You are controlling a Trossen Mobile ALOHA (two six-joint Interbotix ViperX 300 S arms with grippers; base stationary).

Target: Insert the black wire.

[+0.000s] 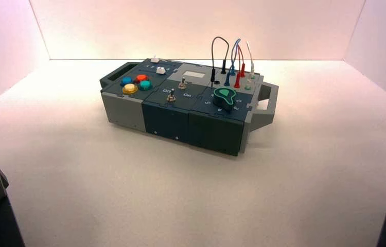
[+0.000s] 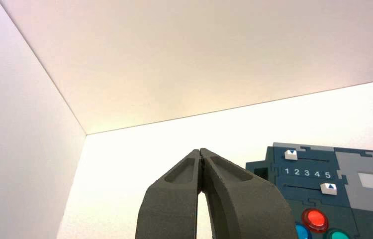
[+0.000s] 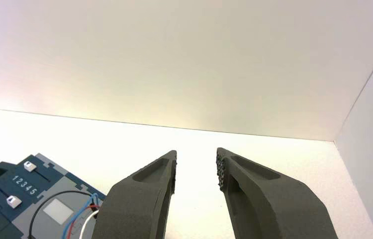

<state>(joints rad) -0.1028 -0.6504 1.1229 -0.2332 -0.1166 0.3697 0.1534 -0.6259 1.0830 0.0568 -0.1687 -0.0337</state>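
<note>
We see the black wire (image 1: 220, 39) looped above the box (image 1: 173, 105), at its right rear, beside the blue wire (image 1: 234, 43); our right gripper (image 3: 197, 169), at the near right, stands open and empty; our left gripper (image 2: 200, 152), at the near left, is closed.

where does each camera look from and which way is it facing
High view: above and behind the arms, looking down at the box; parts of both arms show at the lower corners.
Left wrist view: on the left arm, facing the far wall and the box's left part; the left gripper, shut, shows.
Right wrist view: on the right arm, facing the far wall, the box at one edge; the right gripper, open, shows.
Shared: both wrist views show the two white sliders and the red button.
</note>
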